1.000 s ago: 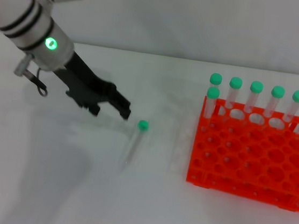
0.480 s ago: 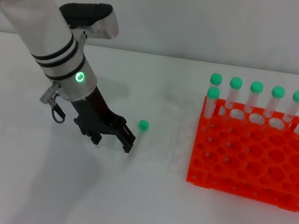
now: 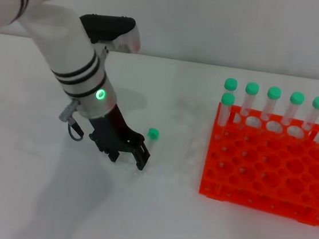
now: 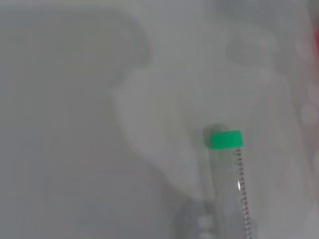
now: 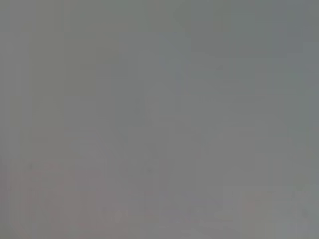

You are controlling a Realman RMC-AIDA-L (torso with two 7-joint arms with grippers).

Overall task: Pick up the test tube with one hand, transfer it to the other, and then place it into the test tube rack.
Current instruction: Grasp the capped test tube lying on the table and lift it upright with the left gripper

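Nearest me on the white table (image 3: 35, 197), my left gripper (image 3: 128, 154) sits low, fingers apart, nothing clamped, tips beside the lower end of the test tube (image 3: 147, 147). Tube lies flat, green cap (image 4: 225, 140) pointing away. Farther right, well apart, the test tube rack (image 3: 266, 169) holds seven capped tubes (image 3: 272, 103) along its back. Right gripper not visible.

Bright, even light washes the white table (image 3: 18, 196). The arm (image 3: 68, 57) throws a soft grey shadow toward the camera. The left wrist view is hazy; the right wrist view is featureless grey blur.
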